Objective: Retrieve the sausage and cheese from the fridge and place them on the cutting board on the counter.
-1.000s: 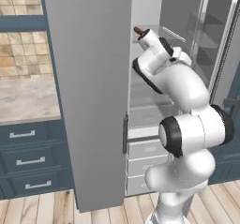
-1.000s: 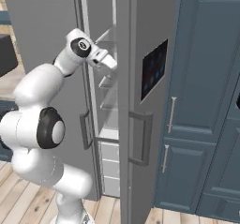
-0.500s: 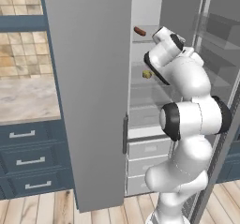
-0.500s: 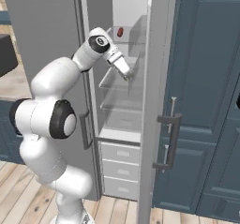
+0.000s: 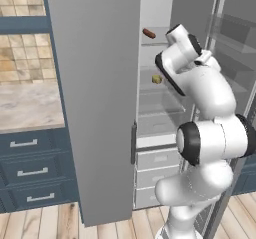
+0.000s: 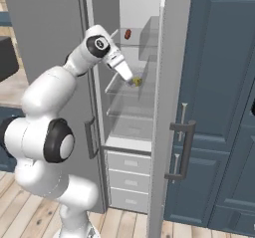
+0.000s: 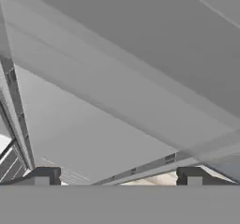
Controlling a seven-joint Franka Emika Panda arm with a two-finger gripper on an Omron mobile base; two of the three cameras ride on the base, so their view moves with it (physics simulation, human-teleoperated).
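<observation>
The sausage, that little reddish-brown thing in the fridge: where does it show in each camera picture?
Left base view: sausage on an upper shelf, top centre, left of the arm.
Right base view: sausage on the same shelf, upper centre, above the gripper.
Hand view: not in it.
Shared landmark: the cheese, one shelf lower.

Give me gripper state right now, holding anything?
Gripper: open, jaws wide apart, holding nothing; it sits in front of the open fridge, away from the cheese.

White arm raised and bent forward, wrist angled downward, gripper [image 7: 117, 176] jaws spread wide, nothing between them
</observation>
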